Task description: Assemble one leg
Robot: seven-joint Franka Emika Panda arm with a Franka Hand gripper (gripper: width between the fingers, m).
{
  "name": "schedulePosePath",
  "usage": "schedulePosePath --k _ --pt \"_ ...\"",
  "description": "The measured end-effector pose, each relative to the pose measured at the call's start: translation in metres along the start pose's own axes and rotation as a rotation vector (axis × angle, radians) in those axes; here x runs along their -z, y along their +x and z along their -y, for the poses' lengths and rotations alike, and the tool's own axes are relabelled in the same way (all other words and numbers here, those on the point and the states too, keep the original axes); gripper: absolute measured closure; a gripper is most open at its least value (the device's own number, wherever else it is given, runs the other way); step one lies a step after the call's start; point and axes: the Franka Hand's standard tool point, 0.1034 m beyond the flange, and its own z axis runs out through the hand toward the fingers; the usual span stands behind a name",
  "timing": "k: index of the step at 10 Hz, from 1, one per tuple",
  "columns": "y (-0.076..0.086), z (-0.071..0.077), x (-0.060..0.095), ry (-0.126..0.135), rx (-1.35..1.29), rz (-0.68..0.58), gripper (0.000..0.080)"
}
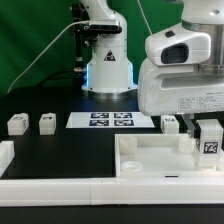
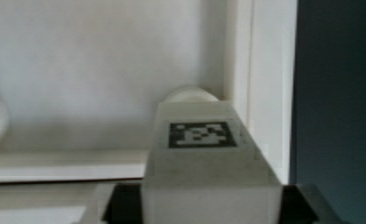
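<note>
Leg (image 1: 209, 148) is being gripped by the claw (image 1: 204, 140) on its flat sides, over the tabletop piece (image 1: 150, 158) by the worktop (image 1: 60, 142)'s front edge at the exterior view's right; it is being judged light, stiff, slippery.

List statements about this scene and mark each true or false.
1. The gripper is shut on the leg. True.
2. The marker board lies on the tabletop piece. False: it lies on the black table, behind that piece.
3. Two loose legs stand at the exterior view's left. True.
4. The held leg's tag is hidden from the wrist view. False: it shows clearly there.
</note>
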Motion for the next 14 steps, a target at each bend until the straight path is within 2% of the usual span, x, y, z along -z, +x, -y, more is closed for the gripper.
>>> schedulePosePath --k 2,4,7,11,12,13,14 --pt "-0.0006 0.0003 -0.0009 -0.001 -0.216 0.001 0.0506" --pt "-0.0011 0.0014 -0.0011 -0.016 -0.460 -0.007 0.0506" --pt "-0.0010 0.0028 -0.0007 -0.024 -0.795 -0.018 0.0506" --pt "-0.0005 0.0033 -0.0005 -0.014 -1.142 -0.017 0.0506" --pt "-0.0006 0.0034 -0.0007 -0.014 -1.138 -0.017 0.0506" --pt "-0.0010 0.0040 -0.0013 -0.015 -1.131 -0.016 0.0392" --pt "-0.0012 0.0048 -0.0014 -0.014 -1.128 -0.015 0.0242"
